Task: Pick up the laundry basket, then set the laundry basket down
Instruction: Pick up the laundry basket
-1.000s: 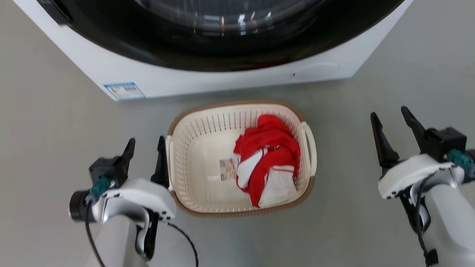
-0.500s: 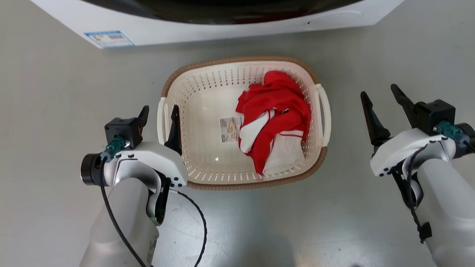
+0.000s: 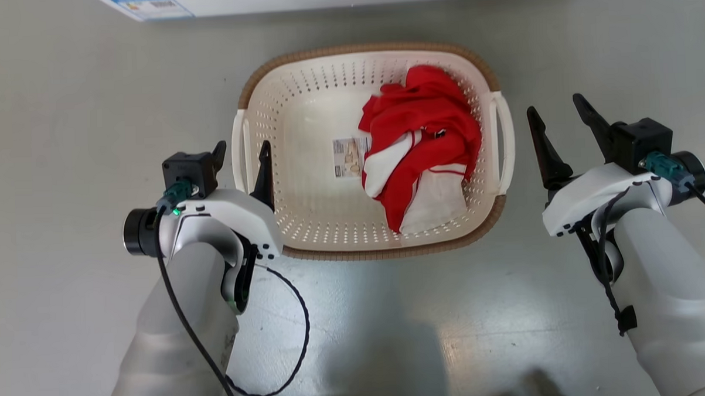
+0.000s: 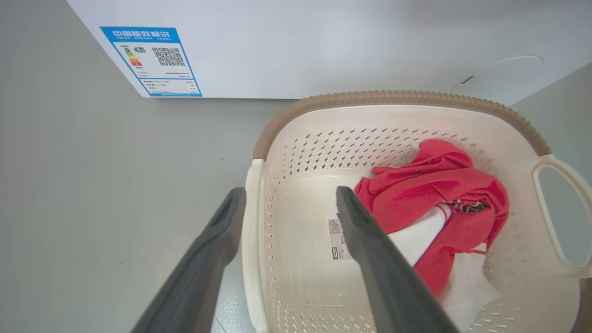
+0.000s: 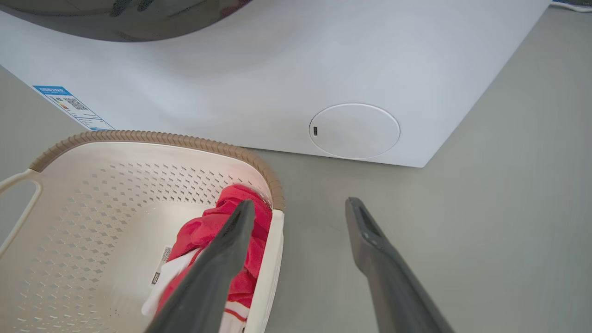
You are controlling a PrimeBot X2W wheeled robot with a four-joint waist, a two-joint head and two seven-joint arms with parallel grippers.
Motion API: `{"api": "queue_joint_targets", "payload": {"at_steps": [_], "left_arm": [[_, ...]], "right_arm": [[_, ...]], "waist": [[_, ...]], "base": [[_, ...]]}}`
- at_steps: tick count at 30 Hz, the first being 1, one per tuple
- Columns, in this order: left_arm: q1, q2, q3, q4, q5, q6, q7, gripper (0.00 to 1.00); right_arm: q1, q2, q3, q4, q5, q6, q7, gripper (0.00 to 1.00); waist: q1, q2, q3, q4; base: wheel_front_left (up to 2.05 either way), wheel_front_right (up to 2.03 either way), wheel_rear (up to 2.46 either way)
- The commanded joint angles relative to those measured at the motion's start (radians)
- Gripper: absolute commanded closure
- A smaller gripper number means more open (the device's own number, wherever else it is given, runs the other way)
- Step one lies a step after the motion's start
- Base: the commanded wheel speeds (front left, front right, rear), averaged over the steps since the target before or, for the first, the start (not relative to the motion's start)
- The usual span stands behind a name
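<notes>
Fingers of left gripper wide astride laundry basket handle; right gripper wide.

bright even light, sharp, soft floor glare

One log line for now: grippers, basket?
left gripper: open, straddling left handle | right gripper: open, beside right handle | basket: on floor, red-and-white clothes inside | lift: not started

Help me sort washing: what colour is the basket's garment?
Red and white garment, clearest in head view.
</notes>
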Motion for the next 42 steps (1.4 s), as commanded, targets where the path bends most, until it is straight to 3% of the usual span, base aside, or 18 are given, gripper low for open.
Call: {"api": "queue_joint_targets", "payload": {"at_steps": [1, 23, 42], "left_arm": [[-0.012, 0.019, 0.012, -0.001, -0.01, 0.011, -0.006, 0.0], [-0.16, 0.019, -0.059, 0.141, -0.069, 0.033, -0.006, 0.0], [-0.258, 0.019, -0.155, 0.267, -0.134, 0.035, -0.006, 0.0]], "right_arm": [[0.01, 0.007, 0.024, -0.011, 0.009, 0.006, -0.012, 0.0], [-0.061, 0.019, 0.045, 0.035, 0.01, 0.006, -0.012, 0.0], [-0.135, 0.052, 0.075, 0.194, 0.054, 0.006, -0.012, 0.0]], "waist": [[0.0, 0.0, 0.021, 0.005], [0.0, 0.0, 0.14, 0.03], [0.0, 0.0, 0.169, 0.041]], "base": [[0.0, 0.0, 0.0], [0.0, 0.0, 0.0], [0.0, 0.0, 0.0]]}}
